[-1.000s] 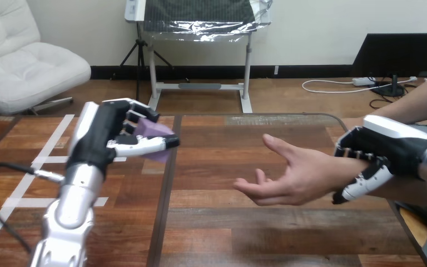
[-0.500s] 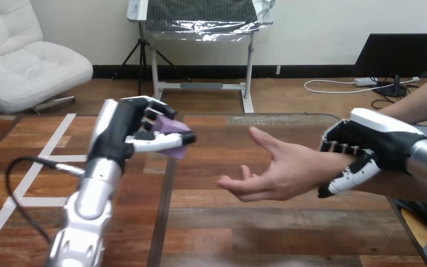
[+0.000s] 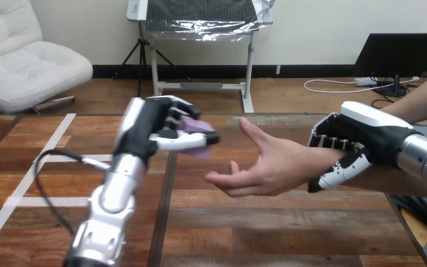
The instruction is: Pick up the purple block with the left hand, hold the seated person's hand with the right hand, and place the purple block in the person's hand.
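The left hand (image 3: pixel 154 132) is carrying the purple block (image 3: pixel 198 132) across the bench (image 3: pixel 267 233) toward the person's hand (image 3: pixel 264 167), and over the last second it has been travelling steadily to the view's right, so that the gap between block and open palm is now much narrower than before. The right hand (image 3: pixel 367 142) is gripping the person's wrist, with fingers curled over the top and thumb hooked beneath, and it has been drawing the person's hand leftward to meet the block. The two are closing from both sides; judged from this, pickup and hand-holding are complete and only the placement is remaining. The block is being pinched between the thumb and the curled fingers of the left hand, raised well clear of the bench, near the person's upturned thumb but not yet touching it. The person's hand is lying open toward the block with the palm turned sideways, fingers loosely bent. The block is showing as a pale purple, flat-faced solid with a matte surface; one corner is jutting past the thumb, while the fingers are covering its far side.
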`<state>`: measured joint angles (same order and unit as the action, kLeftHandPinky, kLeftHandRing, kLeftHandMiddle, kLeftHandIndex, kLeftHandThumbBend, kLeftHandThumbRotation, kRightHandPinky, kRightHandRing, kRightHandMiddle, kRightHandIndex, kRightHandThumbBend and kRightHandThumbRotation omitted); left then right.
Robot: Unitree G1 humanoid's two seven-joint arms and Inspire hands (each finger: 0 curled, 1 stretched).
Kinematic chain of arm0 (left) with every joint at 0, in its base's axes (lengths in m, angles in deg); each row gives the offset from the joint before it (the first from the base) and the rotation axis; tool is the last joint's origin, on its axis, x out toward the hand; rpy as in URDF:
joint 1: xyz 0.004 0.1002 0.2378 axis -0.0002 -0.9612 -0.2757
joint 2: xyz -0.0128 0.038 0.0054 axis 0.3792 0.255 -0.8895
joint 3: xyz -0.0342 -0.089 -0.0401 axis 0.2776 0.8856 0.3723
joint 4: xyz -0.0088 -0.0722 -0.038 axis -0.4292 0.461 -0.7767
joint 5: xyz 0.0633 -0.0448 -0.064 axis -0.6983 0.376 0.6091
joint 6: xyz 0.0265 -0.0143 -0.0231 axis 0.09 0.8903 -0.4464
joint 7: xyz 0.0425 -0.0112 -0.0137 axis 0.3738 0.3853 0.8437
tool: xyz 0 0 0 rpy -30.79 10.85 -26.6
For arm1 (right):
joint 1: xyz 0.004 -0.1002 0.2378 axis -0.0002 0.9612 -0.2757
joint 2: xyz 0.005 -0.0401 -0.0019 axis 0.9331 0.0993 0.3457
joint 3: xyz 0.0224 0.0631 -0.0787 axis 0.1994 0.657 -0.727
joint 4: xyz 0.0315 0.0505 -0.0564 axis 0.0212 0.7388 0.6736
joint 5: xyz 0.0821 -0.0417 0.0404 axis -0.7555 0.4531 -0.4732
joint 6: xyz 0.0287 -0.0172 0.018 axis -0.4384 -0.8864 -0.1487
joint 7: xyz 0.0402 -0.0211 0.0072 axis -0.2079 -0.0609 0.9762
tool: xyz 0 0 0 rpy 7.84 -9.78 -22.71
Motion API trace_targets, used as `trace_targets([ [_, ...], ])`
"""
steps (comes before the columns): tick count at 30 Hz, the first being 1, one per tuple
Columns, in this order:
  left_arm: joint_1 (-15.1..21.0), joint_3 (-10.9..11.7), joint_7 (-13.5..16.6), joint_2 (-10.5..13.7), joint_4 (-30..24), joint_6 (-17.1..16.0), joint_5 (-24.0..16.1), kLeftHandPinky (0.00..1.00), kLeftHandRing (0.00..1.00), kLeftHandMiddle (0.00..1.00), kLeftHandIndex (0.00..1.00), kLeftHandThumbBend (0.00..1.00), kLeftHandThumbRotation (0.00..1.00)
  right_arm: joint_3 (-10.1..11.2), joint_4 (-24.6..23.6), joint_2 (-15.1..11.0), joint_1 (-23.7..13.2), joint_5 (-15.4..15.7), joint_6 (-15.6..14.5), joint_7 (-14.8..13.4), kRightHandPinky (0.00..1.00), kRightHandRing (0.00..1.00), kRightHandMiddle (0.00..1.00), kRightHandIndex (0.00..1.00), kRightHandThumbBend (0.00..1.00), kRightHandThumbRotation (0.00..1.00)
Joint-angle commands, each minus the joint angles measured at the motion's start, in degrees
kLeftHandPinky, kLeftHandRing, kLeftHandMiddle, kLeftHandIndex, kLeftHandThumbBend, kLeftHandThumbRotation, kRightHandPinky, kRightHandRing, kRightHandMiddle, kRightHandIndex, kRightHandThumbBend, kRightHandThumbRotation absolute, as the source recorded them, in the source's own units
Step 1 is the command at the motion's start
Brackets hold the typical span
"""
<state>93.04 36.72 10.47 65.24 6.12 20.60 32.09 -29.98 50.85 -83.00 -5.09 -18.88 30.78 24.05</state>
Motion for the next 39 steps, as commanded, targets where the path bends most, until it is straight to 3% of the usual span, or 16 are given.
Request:
trace_targets([
  [1,6.6,-1.7,0.3,-1.2,1.2,-2.3,-0.8,0.35,0.42,0.46,0.45,0.65,0.00,1.3,-0.1,0.7,-1.1,-1.1,-1.6,0.1,0.31,0.37,0.43,0.49,0.81,0.20],
  [11,8.4,-4.5,0.5,-3.1,2.7,-2.4,-2.4,0.34,0.41,0.44,0.45,0.68,0.00,1.4,-1.7,0.8,-0.7,-1.6,-2.4,0.2,0.32,0.38,0.44,0.49,0.81,0.21],
  [22,9.8,-6.1,-0.7,-6.6,3.9,-1.7,-1.7,0.34,0.41,0.44,0.46,0.66,0.00,1.2,-3.5,0.8,-0.2,-1.6,-3.7,0.3,0.35,0.40,0.46,0.50,0.81,0.22],
  [39,10.4,-8.6,-1.1,-9.7,6.6,-1.7,-3.0,0.31,0.38,0.42,0.46,0.68,0.00,1.2,-5.8,1.1,0.6,-1.5,-5.6,0.4,0.35,0.41,0.47,0.51,0.81,0.22],
])
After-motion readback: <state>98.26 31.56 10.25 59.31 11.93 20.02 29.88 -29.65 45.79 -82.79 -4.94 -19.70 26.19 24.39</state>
